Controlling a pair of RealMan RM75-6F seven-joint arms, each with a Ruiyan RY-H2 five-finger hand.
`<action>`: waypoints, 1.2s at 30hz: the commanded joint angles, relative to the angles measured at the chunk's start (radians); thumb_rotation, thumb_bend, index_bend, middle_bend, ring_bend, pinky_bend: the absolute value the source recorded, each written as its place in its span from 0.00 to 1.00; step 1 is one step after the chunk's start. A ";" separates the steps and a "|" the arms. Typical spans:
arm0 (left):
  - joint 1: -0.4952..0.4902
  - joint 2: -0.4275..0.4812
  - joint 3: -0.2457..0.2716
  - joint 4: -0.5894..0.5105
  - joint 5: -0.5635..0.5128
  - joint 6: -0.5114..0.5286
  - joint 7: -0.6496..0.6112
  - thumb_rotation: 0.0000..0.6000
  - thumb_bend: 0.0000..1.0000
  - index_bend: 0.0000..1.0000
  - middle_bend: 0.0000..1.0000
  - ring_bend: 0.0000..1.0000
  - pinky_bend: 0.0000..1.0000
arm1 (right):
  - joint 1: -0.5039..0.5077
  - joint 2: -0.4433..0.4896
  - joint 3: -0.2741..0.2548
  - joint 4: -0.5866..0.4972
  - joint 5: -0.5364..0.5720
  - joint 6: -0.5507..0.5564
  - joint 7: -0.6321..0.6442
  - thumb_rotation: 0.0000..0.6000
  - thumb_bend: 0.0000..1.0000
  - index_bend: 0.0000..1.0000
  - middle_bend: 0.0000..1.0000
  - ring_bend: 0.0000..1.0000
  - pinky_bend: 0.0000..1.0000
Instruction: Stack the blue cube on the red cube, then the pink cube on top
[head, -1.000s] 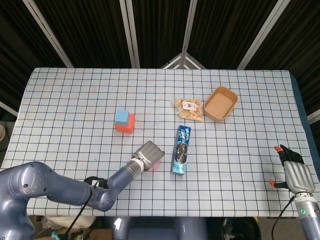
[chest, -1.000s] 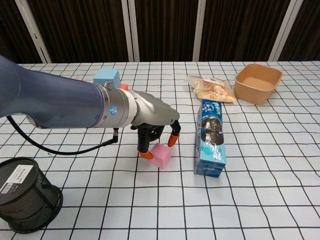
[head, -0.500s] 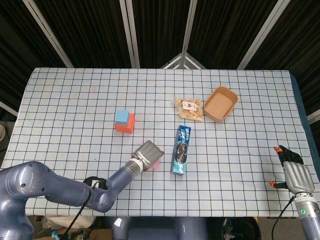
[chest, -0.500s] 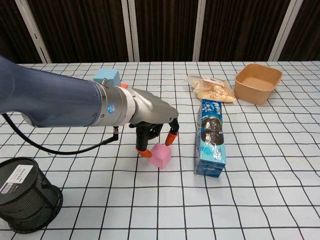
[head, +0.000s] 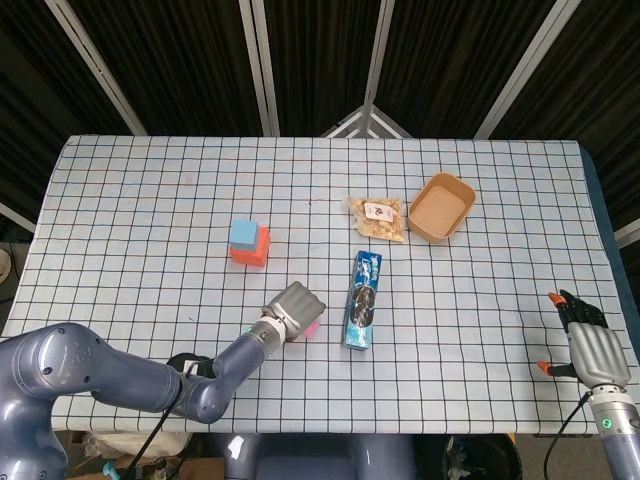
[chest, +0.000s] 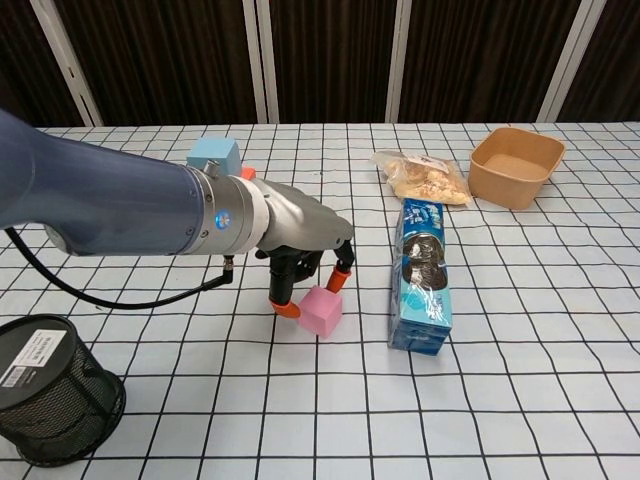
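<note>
The blue cube (head: 243, 234) sits on the red cube (head: 256, 250) left of the table's centre; the chest view shows the same blue cube (chest: 213, 155) with a sliver of the red cube (chest: 246, 172) behind my left arm. The pink cube (chest: 320, 311) rests on the table, mostly hidden under my left hand (head: 293, 306) in the head view. My left hand (chest: 303, 258) hangs over it, with orange fingertips (chest: 287, 309) down on either side, close to its faces. My right hand (head: 588, 347) stays open at the table's near right edge, holding nothing.
A blue cookie box (chest: 422, 276) lies just right of the pink cube. Beyond it lie a snack bag (chest: 423, 176) and a brown bowl (chest: 515, 166). A black mesh cup (chest: 52, 390) stands at the near left in the chest view.
The left hand's fingertips have drawn in closer around the pink cube and the hand has shifted slightly left. The cube and the right hand have not moved.
</note>
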 joint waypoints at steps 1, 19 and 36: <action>0.000 0.000 -0.001 0.000 0.000 0.000 0.001 1.00 0.35 0.38 0.82 0.65 0.70 | 0.000 0.000 0.000 0.000 -0.001 0.000 0.001 1.00 0.09 0.03 0.04 0.06 0.09; -0.005 -0.004 -0.005 0.004 -0.013 -0.002 0.010 1.00 0.36 0.42 0.83 0.65 0.70 | 0.003 0.000 -0.001 0.004 -0.001 -0.006 0.010 1.00 0.09 0.03 0.04 0.06 0.09; -0.028 0.036 -0.023 -0.034 -0.076 0.012 0.028 1.00 0.38 0.42 0.83 0.65 0.70 | 0.002 0.003 -0.003 0.001 -0.011 0.000 0.017 1.00 0.09 0.03 0.04 0.06 0.09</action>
